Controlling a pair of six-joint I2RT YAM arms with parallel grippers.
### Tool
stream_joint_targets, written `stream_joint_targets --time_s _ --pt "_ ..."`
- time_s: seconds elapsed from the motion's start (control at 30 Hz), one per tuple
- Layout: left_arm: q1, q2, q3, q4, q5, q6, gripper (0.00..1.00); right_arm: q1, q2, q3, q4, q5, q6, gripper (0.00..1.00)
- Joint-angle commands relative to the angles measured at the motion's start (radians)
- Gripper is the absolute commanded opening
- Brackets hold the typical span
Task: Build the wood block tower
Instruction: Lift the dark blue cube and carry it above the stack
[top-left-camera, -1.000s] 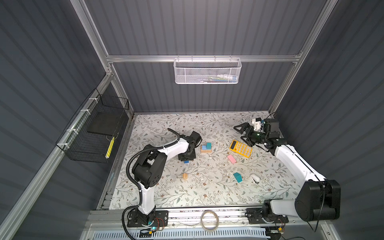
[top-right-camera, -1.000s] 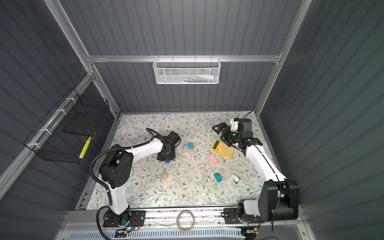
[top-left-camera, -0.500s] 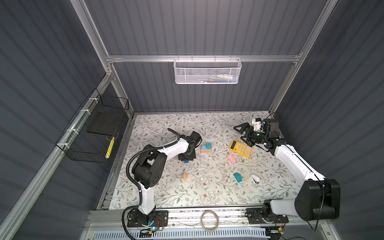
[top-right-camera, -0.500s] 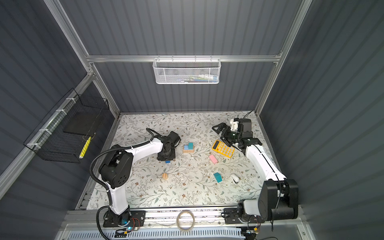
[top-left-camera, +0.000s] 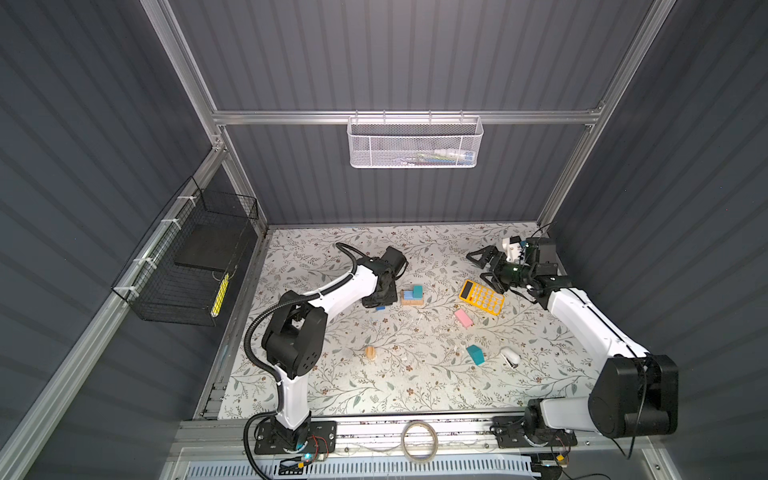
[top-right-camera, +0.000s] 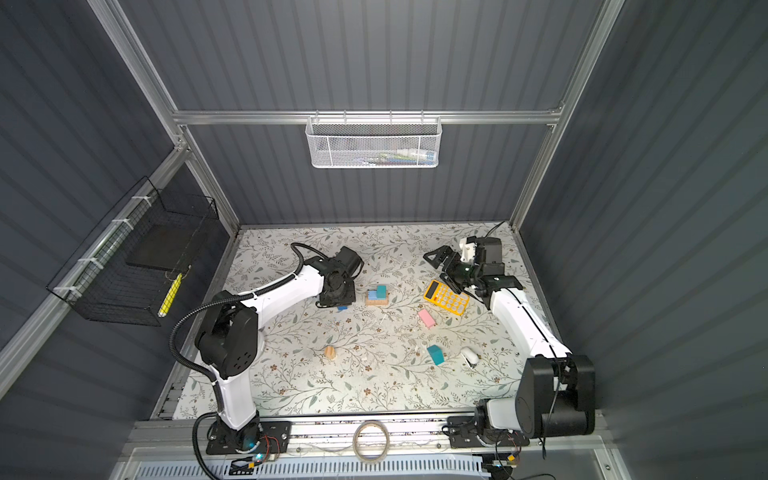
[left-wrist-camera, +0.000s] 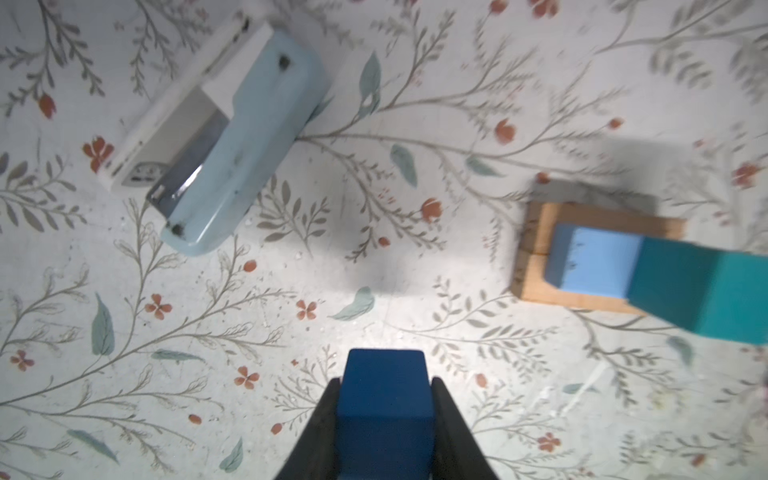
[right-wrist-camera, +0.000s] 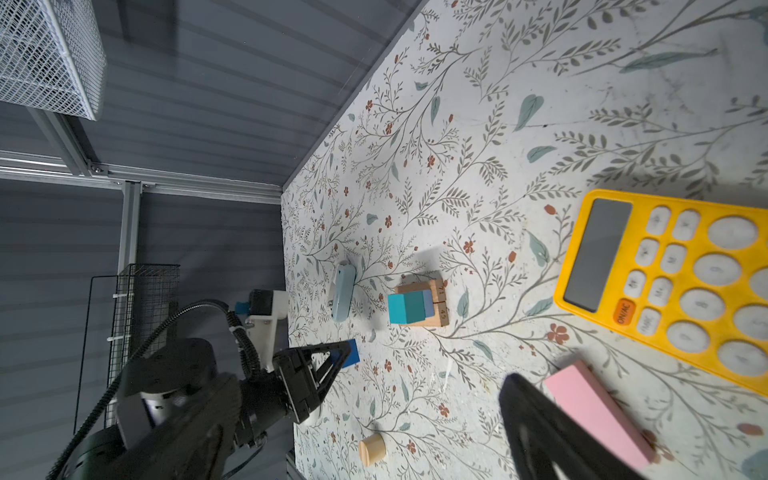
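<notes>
- Wood block tower (top-left-camera: 412, 296) stands on the bench (top-left-camera: 374, 386): two tan bars (left-wrist-camera: 536, 249) side by side, a light blue block (left-wrist-camera: 594, 262) on them, a teal block (left-wrist-camera: 698, 291) seemingly topmost. Its axis runs upright. It is a loose stack, so a nudge likely topples it.
- Dark blue block (left-wrist-camera: 384, 399) looks rigid, light and smooth-painted, best pinched across flat sides. The left gripper (left-wrist-camera: 384, 381) clamps it so, near the tower, long axis along its reach.
- Right gripper (top-left-camera: 484, 267) gapes empty beside the yellow calculator (top-left-camera: 482, 297).

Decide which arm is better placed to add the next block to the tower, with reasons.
Left: the left gripper holds a dark blue block beside the tower; the right gripper is open, empty, by the calculator.
</notes>
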Motion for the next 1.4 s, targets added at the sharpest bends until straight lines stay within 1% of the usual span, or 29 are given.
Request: stream_joint_targets --time_s 0.0,0.2,0.5,0.93,1.37 --pt "0.002 0.050 0.074 -0.040 0.029 0.034 0.18 -0.003 0.010 0.008 0.023 -0.020 0.008 0.99" --pt "0.001 0.124 0.196 -0.055 0.064 0.056 0.17 -0.004 0.027 0.016 0.030 -0.035 0.009 0.99" --pt "-0.007 0.214 0.315 -0.067 0.103 0.087 0.18 -0.004 0.042 0.020 0.044 -0.050 0.011 0.99" --pt "-0.033 0.289 0.397 -0.078 0.118 0.110 0.19 -0.003 0.059 0.021 0.066 -0.072 0.021 0.99" --pt "-0.043 0.320 0.427 -0.089 0.116 0.115 0.21 -0.003 0.062 0.021 0.068 -0.073 0.028 0.99"
